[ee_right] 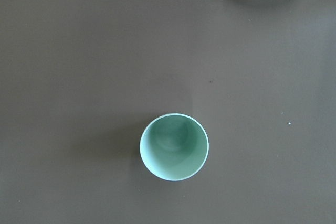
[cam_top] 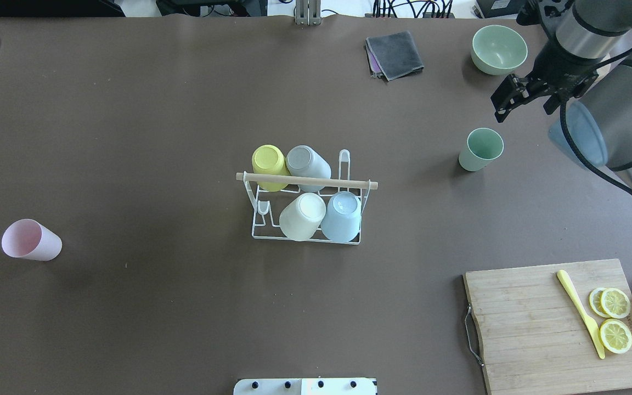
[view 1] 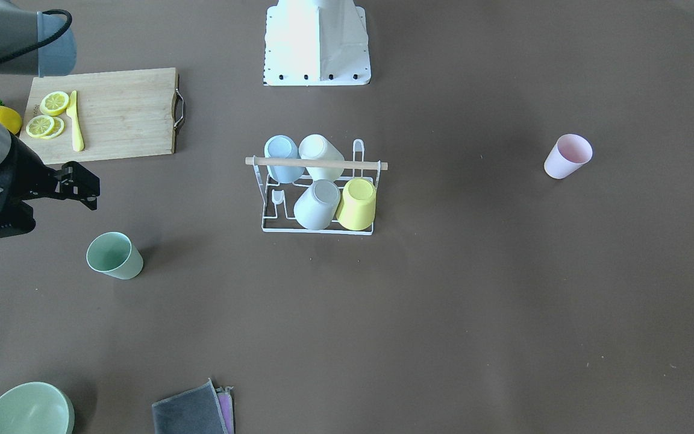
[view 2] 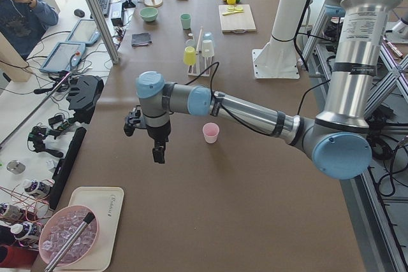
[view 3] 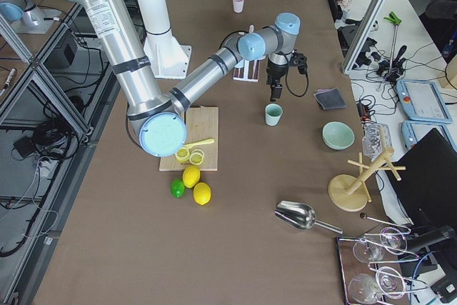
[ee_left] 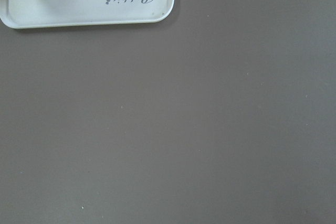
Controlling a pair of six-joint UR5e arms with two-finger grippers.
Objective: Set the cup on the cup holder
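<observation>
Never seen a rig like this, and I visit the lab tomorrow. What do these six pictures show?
A robot with two arms, each ending in two-finger jaws, works at a brown table. Two pictures look down from front and back, two along the table from its ends, two from wrist cameras. The cup holder in the middle bears a yellow cup, a grey cup, a cream cup and a blue cup, upturned. A green cup and a pink cup stand loose. The right arm hangs by the green cup, jaws open, the left arm near the pink cup; neither holds anything.
</observation>
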